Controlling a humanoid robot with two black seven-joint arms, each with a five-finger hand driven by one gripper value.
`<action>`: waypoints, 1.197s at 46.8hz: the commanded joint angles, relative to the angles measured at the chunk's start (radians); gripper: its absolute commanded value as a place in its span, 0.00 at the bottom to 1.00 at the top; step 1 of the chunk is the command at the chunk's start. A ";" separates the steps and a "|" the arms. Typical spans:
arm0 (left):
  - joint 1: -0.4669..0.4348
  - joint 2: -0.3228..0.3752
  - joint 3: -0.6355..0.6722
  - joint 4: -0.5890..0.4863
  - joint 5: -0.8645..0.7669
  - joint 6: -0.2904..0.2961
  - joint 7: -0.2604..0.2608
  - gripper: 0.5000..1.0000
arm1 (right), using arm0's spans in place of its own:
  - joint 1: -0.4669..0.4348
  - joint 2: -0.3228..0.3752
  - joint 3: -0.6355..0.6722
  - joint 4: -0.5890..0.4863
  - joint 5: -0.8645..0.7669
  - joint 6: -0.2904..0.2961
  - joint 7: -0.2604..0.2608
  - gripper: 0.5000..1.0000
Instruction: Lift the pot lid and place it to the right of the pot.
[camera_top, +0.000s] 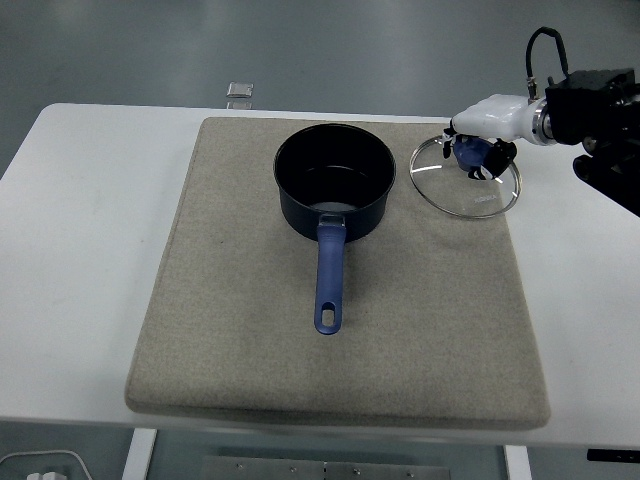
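A dark blue pot (334, 183) with a blue handle pointing toward me stands open on the beige mat (250, 330). The glass lid (466, 178) with a blue knob is to the pot's right, at the mat's far right part, low over or on the mat. My right hand (478, 150) comes in from the right edge and its fingers are curled around the lid's knob. The left arm is out of view.
A small metal fitting is beyond the white table's back edge. The table's right edge is close to my right arm.
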 joint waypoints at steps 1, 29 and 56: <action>0.000 0.000 0.000 0.000 0.000 0.000 0.000 1.00 | -0.010 0.011 -0.002 0.000 -0.001 -0.003 0.000 0.42; 0.000 0.000 0.000 0.000 0.000 0.000 0.000 1.00 | -0.002 0.005 0.012 0.001 0.014 0.005 0.004 0.72; 0.000 0.000 0.000 0.000 0.000 0.000 0.000 1.00 | 0.019 0.008 0.178 0.000 0.489 0.129 0.046 0.72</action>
